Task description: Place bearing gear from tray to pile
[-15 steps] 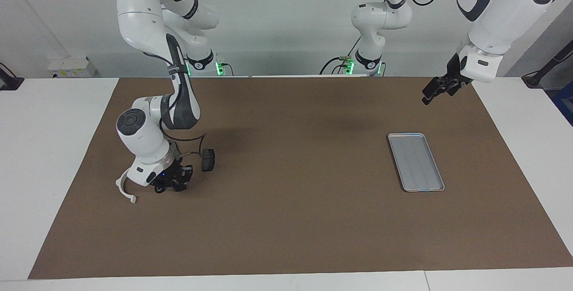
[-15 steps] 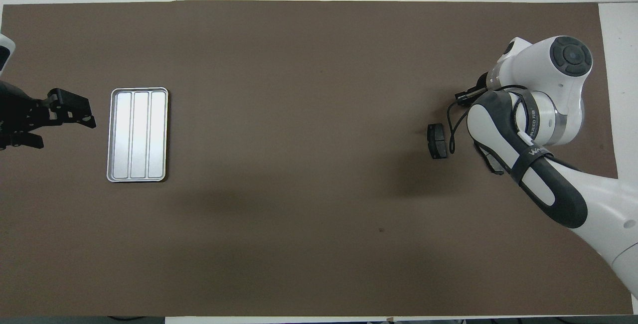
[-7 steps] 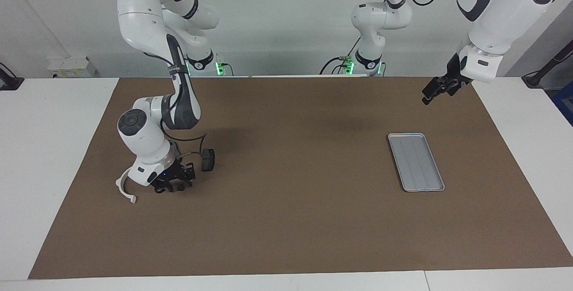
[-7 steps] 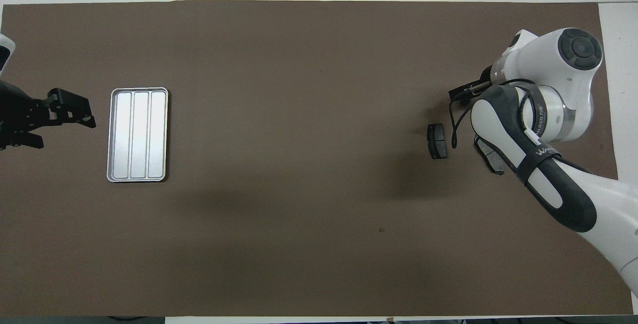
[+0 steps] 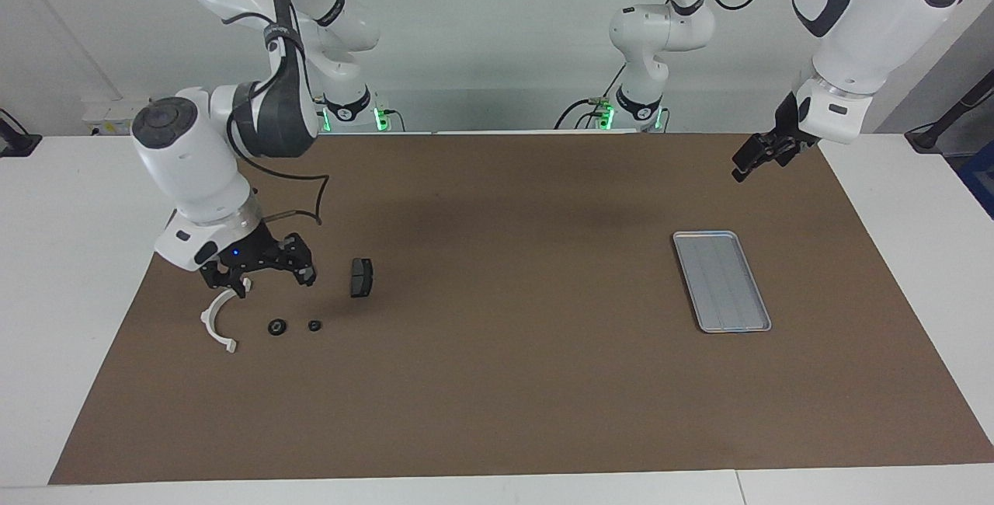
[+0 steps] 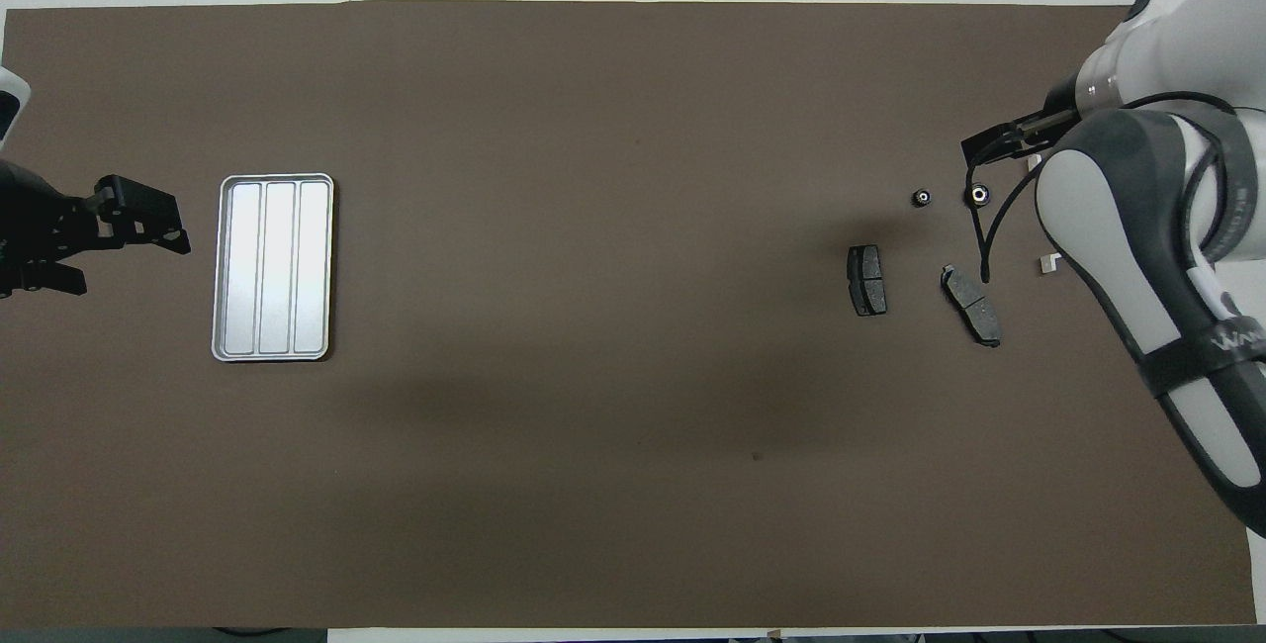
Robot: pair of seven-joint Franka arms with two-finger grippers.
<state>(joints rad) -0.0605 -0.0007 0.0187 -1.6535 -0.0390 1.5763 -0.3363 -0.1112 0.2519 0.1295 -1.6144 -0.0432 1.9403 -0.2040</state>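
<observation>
Right gripper point(image 5: 260, 276), fingers apart, hangs over the pile point(image 5: 314, 325); left gripper point(image 5: 752, 159), apart, waits near the tray point(image 5: 721, 280).

Open mat point(image 5: 505, 295) lies between tray point(image 5: 721, 280) and pile point(image 5: 311, 311).

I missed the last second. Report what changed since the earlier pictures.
The right gripper opened, rose from the mat and now hangs above the pile, empty. Two small round parts now show on the mat beside the white bracket; the second brake pad is uncovered too. Unchanged: the first brake pad, the empty tray and the waiting left gripper, open.
</observation>
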